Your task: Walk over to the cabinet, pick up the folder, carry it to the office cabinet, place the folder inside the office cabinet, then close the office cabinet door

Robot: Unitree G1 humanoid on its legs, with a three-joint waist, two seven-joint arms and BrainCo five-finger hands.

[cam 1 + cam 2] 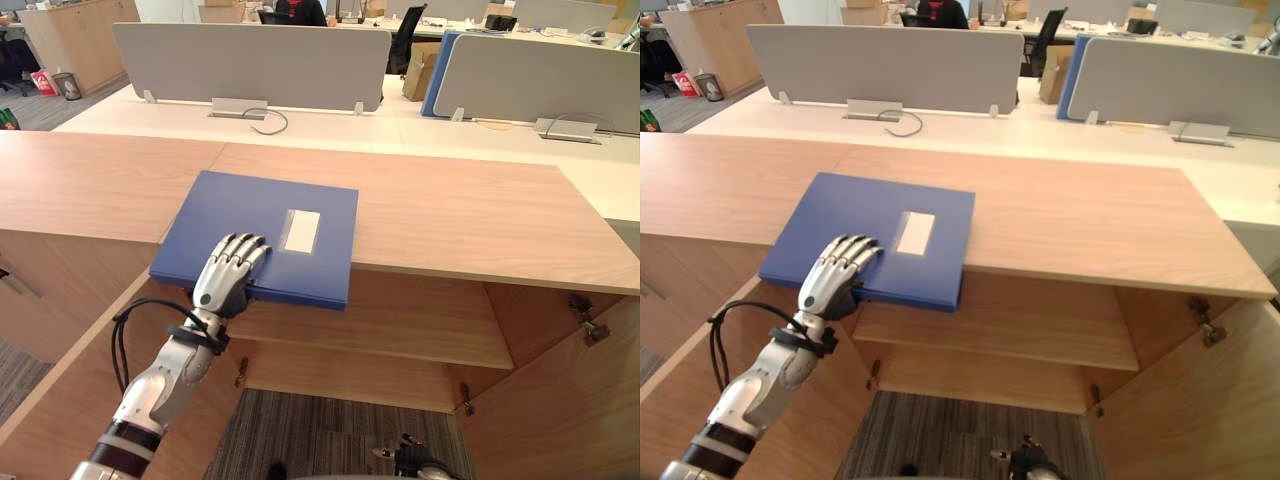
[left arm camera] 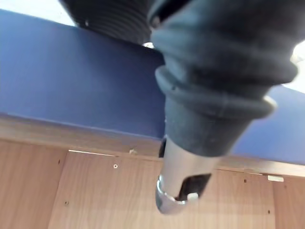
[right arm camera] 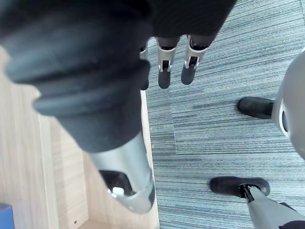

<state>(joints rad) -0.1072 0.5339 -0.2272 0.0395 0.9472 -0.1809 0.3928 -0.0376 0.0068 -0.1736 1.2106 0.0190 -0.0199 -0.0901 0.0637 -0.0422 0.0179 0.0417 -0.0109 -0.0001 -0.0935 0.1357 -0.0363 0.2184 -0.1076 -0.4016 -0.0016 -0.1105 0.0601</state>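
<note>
A blue folder (image 1: 262,222) with a white label lies flat on the wooden cabinet top (image 1: 450,215), its near edge jutting out past the front. My left hand (image 1: 226,274) rests on the folder's near part, fingers (image 1: 845,255) straight across the cover. In the left wrist view the thumb (image 2: 180,191) reaches beneath the folder (image 2: 71,81), apart from its underside. My right hand (image 1: 410,461) hangs low in front of the cabinet, fingers (image 3: 164,71) straight and empty above the carpet.
Below the top, the cabinet stands open with a wooden shelf (image 1: 400,325) inside. One door (image 1: 570,400) swings out at the right, another (image 1: 60,390) at the left. Desks with grey dividers (image 1: 250,60) stand behind, and a person (image 1: 300,10) sits far back.
</note>
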